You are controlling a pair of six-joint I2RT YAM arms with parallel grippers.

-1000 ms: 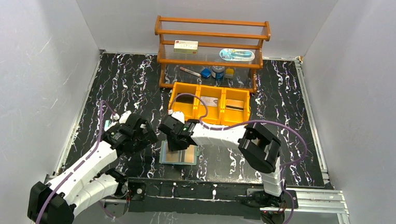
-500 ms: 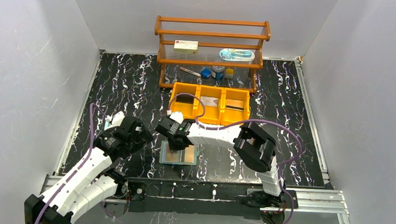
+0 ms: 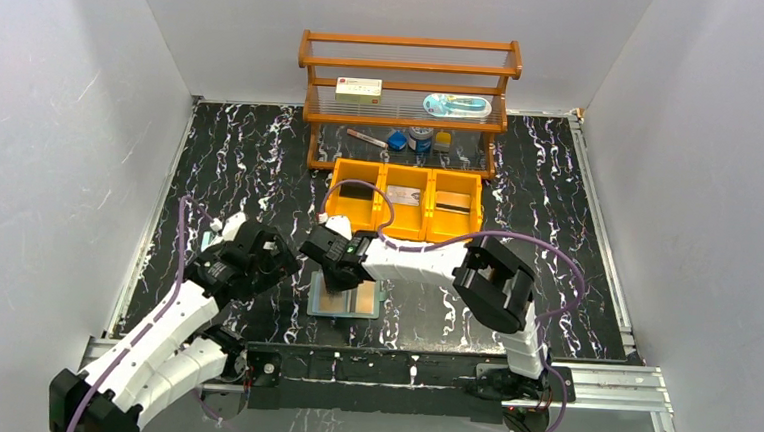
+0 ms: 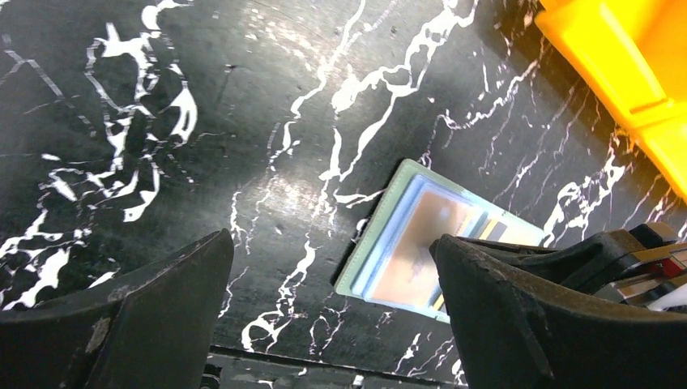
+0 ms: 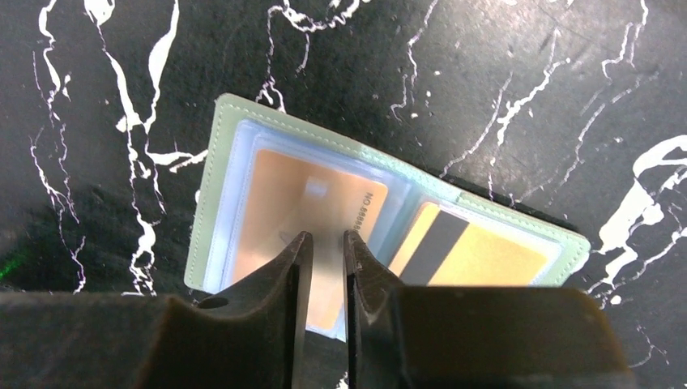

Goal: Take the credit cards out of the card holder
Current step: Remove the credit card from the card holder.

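Observation:
The card holder (image 3: 353,301) lies open flat near the table's front edge, sage green with pale blue pockets (image 5: 212,162). An orange-tan credit card (image 5: 308,194) sits in its left pocket. A yellow card with a dark stripe (image 5: 486,255) sits in the right pocket. My right gripper (image 5: 324,239) hangs just over the orange-tan card, jaws a narrow gap apart with nothing between them. My left gripper (image 4: 332,239) stands wide open over bare table to the left of the holder (image 4: 389,207), holding nothing.
An orange three-compartment bin (image 3: 406,199) sits behind the holder, with dark flat items in it. A wooden shelf (image 3: 409,87) at the back carries a white box (image 3: 358,89) and small items. The metal rail (image 3: 449,365) runs along the front edge.
The left arm has drawn back a little to the left. The right gripper shifted slightly left over the holder and its jaws stand closer together than a second ago.

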